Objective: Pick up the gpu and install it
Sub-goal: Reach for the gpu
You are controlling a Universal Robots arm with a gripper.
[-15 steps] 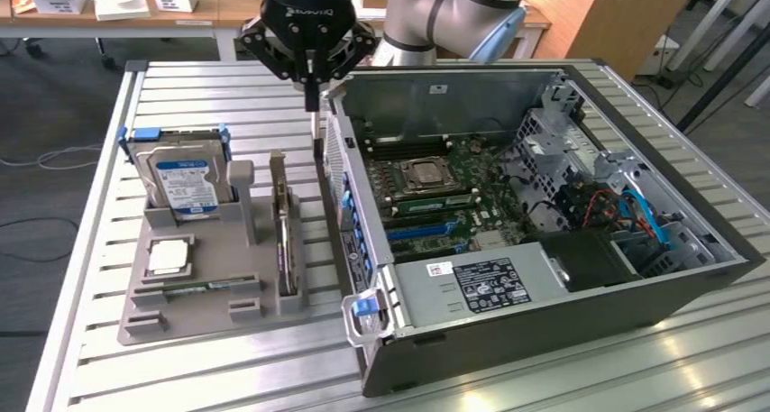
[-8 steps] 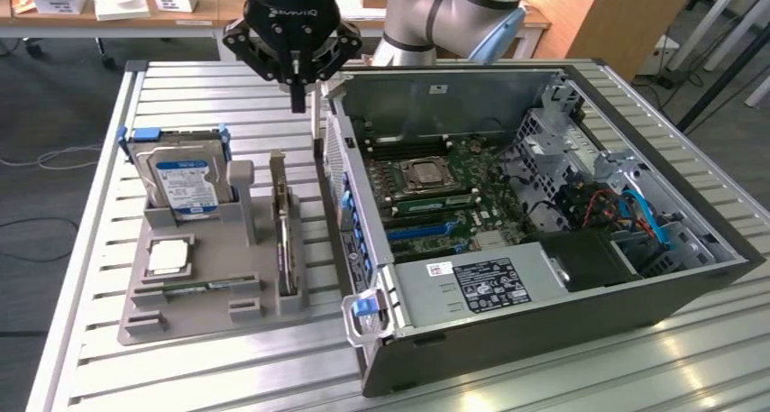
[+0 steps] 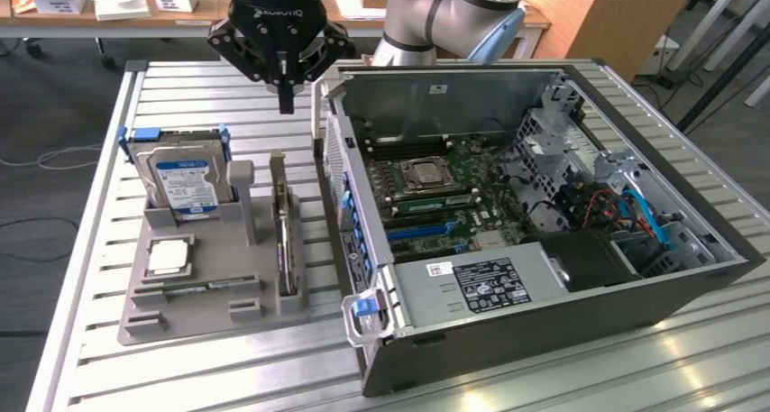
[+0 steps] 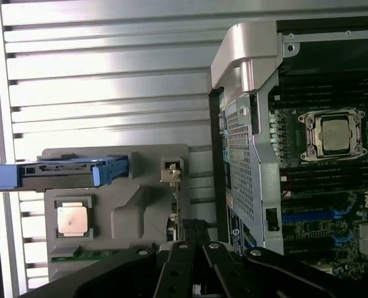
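I am holding my black gripper (image 3: 285, 98) clenched and empty beyond the thin dark edge-on gpu card (image 3: 283, 236), slotted in the grey plastic holder (image 3: 157, 317) at the exterior view's left of the open black computer case (image 3: 578, 326), its face hidden.

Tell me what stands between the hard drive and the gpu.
A grey upright post of the holder stands beside the gpu, per the exterior view.

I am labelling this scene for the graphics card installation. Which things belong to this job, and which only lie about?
For the job: graphics card standing in the grey holder, open computer case, shut gripper.
Lying about: hard drive, processor chip, memory stick.
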